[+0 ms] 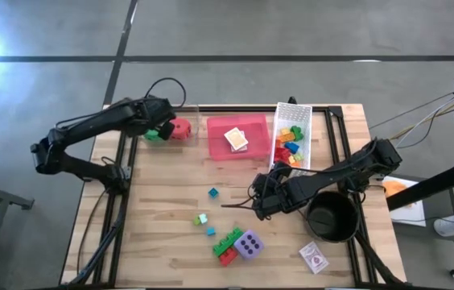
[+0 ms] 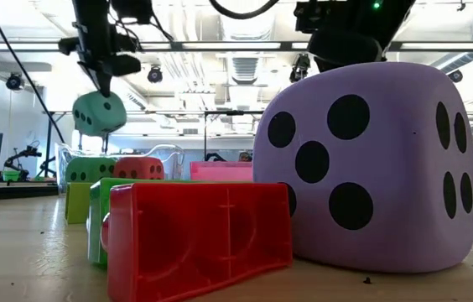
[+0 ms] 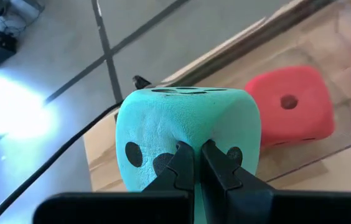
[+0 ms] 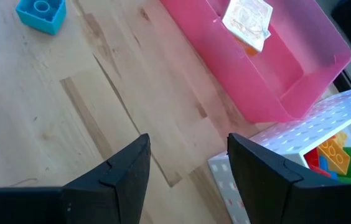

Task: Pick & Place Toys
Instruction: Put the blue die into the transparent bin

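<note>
Purple die (image 1: 249, 244), soft foam, sits at six o'clock beside ribbed plastic bricks (image 1: 228, 244). Right gripper (image 1: 257, 200) hovers mid-table, fingers half open, empty. At ten o'clock, left gripper (image 3: 198, 163) pinches the teal die (image 3: 182, 134) aloft; next, release near the red die (image 1: 180, 129).

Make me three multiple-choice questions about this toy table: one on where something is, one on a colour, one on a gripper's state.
1. Where is the purple die?
A. in the pink tray
B. on the table by the red and green bricks
C. in the black pot

2. What colour is the die in the left gripper?
A. teal
B. red
C. purple

3. How is the right gripper?
A. shut on a brick
B. shut on a card pack
C. open, holding nothing

Answers: 1 B, the high view shows it beside them. 2 A, the fingers pinch the teal die. 3 C, bare wood shows between its fingers.
</note>
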You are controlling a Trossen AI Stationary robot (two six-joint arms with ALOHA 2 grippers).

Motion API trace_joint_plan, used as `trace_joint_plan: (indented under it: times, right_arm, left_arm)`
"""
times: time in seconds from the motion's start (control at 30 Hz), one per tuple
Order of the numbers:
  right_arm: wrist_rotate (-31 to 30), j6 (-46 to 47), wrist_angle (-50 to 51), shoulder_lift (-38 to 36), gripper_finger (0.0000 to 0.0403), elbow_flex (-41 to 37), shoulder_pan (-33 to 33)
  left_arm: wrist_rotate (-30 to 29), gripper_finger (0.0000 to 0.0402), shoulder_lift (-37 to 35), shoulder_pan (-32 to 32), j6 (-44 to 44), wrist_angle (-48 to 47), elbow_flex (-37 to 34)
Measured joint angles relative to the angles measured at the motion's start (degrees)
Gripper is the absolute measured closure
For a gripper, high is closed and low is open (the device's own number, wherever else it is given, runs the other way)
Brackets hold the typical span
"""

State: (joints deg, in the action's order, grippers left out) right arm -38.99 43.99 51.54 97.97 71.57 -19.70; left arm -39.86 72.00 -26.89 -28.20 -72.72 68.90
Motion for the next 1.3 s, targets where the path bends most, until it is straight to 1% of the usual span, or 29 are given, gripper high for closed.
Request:
trace_joint_plan:
  times: [0.5, 0.73, 1.0, 1.3]
  right_arm:
    - [0.1, 0.0, -0.8, 0.0, 0.0196, 0.0, 0.0]
    - [0.1, -0.3, -0.9, 0.0, 0.0196, 0.0, 0.0]
    - [0.1, -0.7, -1.1, 0.0, 0.0196, -0.3, 0.0]
    - [0.1, -0.7, -1.1, 0.0, 0.0196, -0.6, 0.0]
  left_arm:
    - [-0.2, 0.0401, 10.3, -5.1, 4.2, 0.0, -0.3]
    - [-0.2, 0.0401, 14.1, -5.5, 5.5, 0.3, -0.3]
    - [-0.2, 0.0401, 16.2, -5.4, 5.8, 0.5, -0.1]
    - [0.4, 0.0401, 16.2, -5.5, 5.8, 0.6, -0.1]
